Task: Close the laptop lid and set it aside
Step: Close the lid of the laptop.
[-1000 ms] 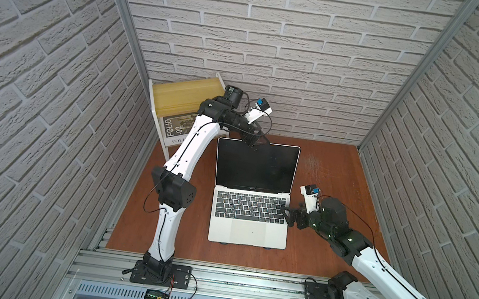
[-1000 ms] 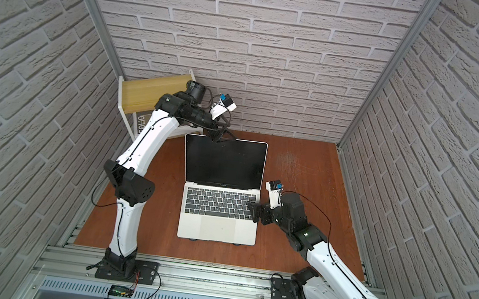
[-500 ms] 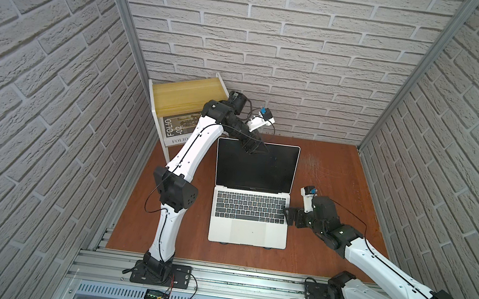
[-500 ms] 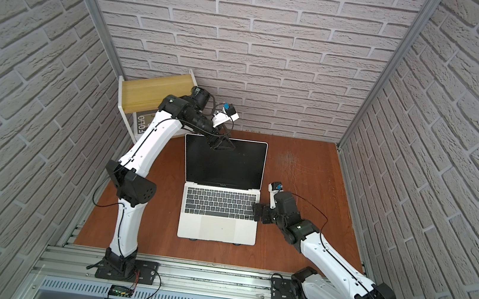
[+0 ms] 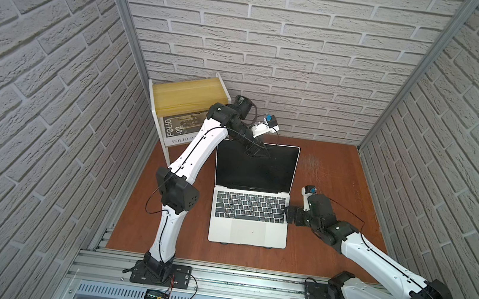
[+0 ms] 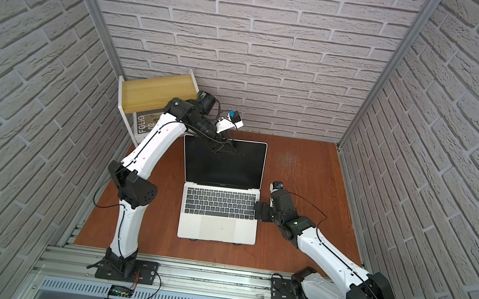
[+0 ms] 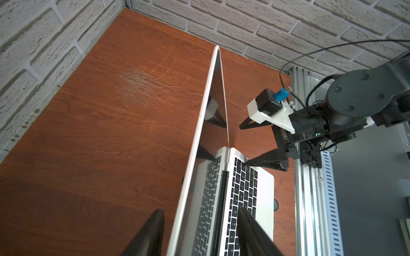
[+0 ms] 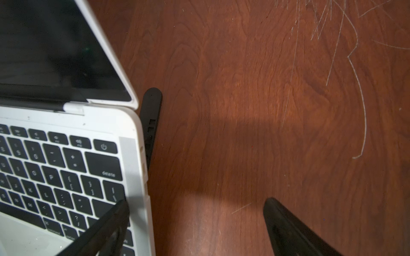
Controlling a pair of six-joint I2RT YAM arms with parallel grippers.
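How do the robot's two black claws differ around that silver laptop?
The left gripper straddles the top edge of the silver laptop lid; the right gripper straddles the right edge of the black keyboard. The left gripper hangs high, the right gripper low. Both are open, holding nothing.

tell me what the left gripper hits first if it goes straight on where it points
Most likely the thin silver-white laptop lid: its top edge sits between the left gripper's open fingers.

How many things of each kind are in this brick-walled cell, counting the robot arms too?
Laptop: 1
Book: 1
Stand under the laptop: 1
Robot arms: 2, left arm and right arm
Total: 5
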